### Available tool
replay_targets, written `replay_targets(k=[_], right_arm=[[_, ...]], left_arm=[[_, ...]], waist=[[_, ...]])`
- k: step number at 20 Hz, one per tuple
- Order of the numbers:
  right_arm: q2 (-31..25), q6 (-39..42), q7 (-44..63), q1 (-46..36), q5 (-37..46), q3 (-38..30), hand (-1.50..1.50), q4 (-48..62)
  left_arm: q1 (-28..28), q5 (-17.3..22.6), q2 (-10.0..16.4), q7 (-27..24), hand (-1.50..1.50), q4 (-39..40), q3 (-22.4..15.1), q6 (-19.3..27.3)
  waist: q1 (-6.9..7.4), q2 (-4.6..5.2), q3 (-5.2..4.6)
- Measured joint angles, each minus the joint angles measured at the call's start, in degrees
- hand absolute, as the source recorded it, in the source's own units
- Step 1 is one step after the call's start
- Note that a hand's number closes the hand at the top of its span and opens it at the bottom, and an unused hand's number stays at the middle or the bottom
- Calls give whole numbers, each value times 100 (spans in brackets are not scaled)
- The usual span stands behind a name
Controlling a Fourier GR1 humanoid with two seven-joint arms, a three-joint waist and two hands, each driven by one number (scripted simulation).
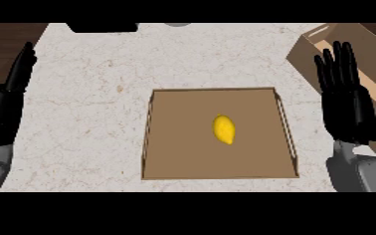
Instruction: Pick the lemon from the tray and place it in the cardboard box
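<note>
A yellow lemon lies near the middle of a brown tray on the marble counter. The cardboard box shows partly at the upper right, cut off by the view's edge. My right hand stands open with its fingers straight up, to the right of the tray and in front of the box. At the far left edge my left hand rests open, fingers up, well apart from the tray. Neither hand touches the lemon.
A black object sits at the counter's back edge, with a grey round thing beside it. Dark wood shows beyond the counter at the upper left.
</note>
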Motion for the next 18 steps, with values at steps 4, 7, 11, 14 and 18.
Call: replay_targets(k=[4,7,11,14,18], right_arm=[[-251,467,250,-254,143,360,-150,153],[-756,779,458,-479,622,692,-150,208],[-568,390,-452,-341,1326,821,-150,276],[-501,462,-1098,-317,1701,1049,-150,239],[-910,774,-1091,-302,2173,1332,-150,-150]], left_arm=[[83,573,-241,299,0,-28,106,-282],[209,1142,-609,662,0,37,89,-454],[423,1828,-908,1068,0,49,175,-708],[549,2065,-983,1246,0,-8,236,-820],[694,2235,-976,1473,0,-183,337,-882]], waist=[[94,71,-85],[150,99,-139],[96,103,-132],[69,100,-129],[24,83,-132]])
